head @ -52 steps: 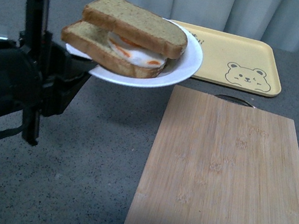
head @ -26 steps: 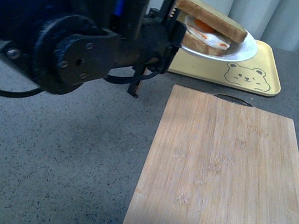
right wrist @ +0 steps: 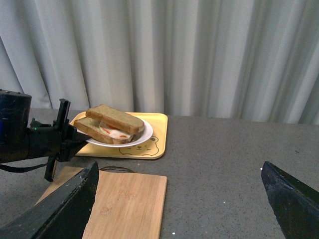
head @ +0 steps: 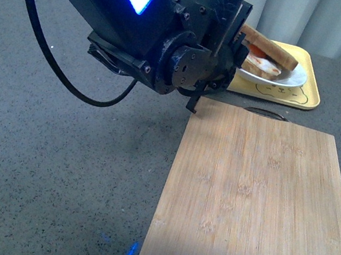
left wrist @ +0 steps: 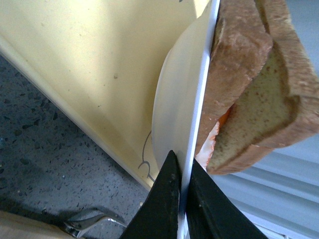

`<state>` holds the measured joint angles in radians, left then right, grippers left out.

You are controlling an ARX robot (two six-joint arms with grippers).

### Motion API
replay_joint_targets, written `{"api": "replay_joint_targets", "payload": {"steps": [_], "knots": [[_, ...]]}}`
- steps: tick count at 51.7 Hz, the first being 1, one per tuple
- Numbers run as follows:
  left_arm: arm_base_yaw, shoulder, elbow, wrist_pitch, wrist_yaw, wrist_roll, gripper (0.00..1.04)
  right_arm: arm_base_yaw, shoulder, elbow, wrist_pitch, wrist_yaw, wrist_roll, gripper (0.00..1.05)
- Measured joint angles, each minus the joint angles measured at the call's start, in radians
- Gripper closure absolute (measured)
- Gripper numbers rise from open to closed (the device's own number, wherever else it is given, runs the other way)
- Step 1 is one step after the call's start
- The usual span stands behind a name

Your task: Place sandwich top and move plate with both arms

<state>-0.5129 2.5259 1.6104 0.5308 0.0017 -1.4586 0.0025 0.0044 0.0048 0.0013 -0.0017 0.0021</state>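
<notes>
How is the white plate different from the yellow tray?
The plate is round and white; the tray is rectangular, yellow, with a bear. The plate carries the sandwich and sits clamped in the left gripper jaws; the tray lies on the table. Both are shallow.

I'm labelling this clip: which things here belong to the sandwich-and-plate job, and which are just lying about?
Job: sandwich top, on the egg slice; plate, gripped at its rim by the left claw; right claw, open and empty.
Lying about: board; tray, beneath the plate; curtain.
</notes>
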Motion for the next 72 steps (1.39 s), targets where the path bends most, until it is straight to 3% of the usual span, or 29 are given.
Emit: {"api": "replay_joint_targets", "payload": {"steps": [12, 23, 33, 34, 36, 39, 43, 48, 56, 72], "knots": [[-0.002, 0.026, 0.07, -0.09, 0.002, 0.031, 1.0, 0.0, 0.0, 0.0, 0.0, 0.0, 0.0, 0.09], [0.001, -0.08, -0.086, -0.129, -0.028, 0.143, 0.56, 0.0, 0.0, 0.0, 0.0, 0.0, 0.0, 0.09], [0.005, -0.316, -0.303, -0.193, -0.146, 0.516, 0.15, 0.0, 0.0, 0.0, 0.0, 0.0, 0.0, 0.09], [0.004, -0.316, -0.311, -0.168, -0.166, 0.532, 0.16, 0.0, 0.0, 0.0, 0.0, 0.0, 0.0, 0.09], [0.006, -0.321, -0.372, 0.024, -0.29, 0.667, 0.23, 0.0, 0.0, 0.0, 0.0, 0.0, 0.0, 0.09], [0.016, -0.332, -0.479, 0.269, -0.399, 0.858, 0.32, 0.0, 0.0, 0.0, 0.0, -0.001, 0.0, 0.09], [0.044, -0.367, -0.628, 0.497, -0.423, 1.088, 0.43, 0.0, 0.0, 0.0, 0.0, 0.0, 0.0, 0.09], [0.127, -0.532, -0.886, 0.741, -0.379, 1.34, 0.66, 0.0, 0.0, 0.0, 0.0, 0.002, 0.0, 0.09], [0.223, -0.747, -1.155, 0.785, -0.292, 1.425, 1.01, 0.0, 0.0, 0.0, 0.0, 0.0, 0.0, 0.09], [0.328, -1.028, -1.394, 0.737, -0.18, 1.442, 1.01, 0.0, 0.0, 0.0, 0.0, 0.0, 0.0, 0.09]]}}
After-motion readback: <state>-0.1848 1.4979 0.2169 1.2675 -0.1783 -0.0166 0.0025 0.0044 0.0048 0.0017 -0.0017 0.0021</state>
